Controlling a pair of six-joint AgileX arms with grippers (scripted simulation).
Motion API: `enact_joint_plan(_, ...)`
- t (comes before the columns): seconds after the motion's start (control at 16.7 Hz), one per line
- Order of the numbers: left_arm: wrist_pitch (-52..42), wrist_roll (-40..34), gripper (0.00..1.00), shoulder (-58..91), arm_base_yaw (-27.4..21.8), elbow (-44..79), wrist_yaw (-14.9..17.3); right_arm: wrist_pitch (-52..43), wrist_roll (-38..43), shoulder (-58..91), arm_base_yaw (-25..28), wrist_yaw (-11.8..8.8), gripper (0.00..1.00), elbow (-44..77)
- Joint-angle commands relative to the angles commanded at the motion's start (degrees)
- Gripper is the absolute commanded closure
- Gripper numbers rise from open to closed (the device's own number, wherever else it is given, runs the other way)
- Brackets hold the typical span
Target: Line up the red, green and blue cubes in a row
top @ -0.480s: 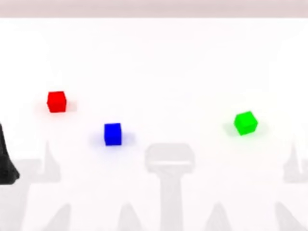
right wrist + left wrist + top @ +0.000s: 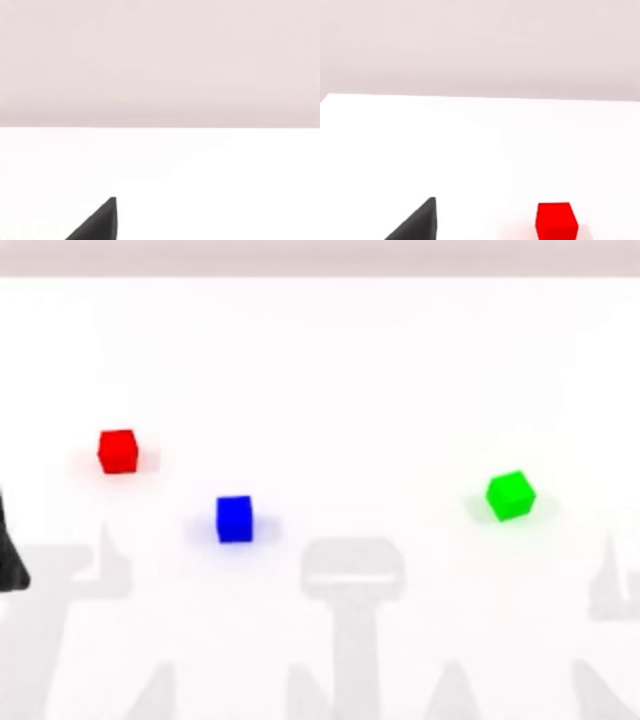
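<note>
The small bright red solid cube [image 2: 118, 451] sat on the white table [image 2: 340, 380] at the left. The deep blue solid cube [image 2: 234, 518] lay nearer the front and a little to its right, apart from it. The bright green solid cube [image 2: 511, 495] stood well apart at the right, slightly turned. The left gripper [image 2: 10, 555] showed only as a dark shape at the table's left edge (its opening could not be told). One dark fingertip [image 2: 417, 225] appeared in the left wrist view, near the red cube. The right gripper's finger [image 2: 97, 224] alone showed over bare table, its opening likewise unreadable.
</note>
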Motion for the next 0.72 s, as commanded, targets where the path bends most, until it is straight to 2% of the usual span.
enact_joint_plan(0.3, -15.04, -2.14, 0.0, 25.92, -1.36, 23.51, -0.06, 0.0, 0.0, 0.0, 0.0, 0.0, 0.0, 0.0)
enact_joint_plan(0.72, -40.6, -5.28, 0.0, 74.07, -3.65, 60.99, -0.51, 0.0, 0.0, 0.0, 0.0, 0.0, 0.0, 0.0)
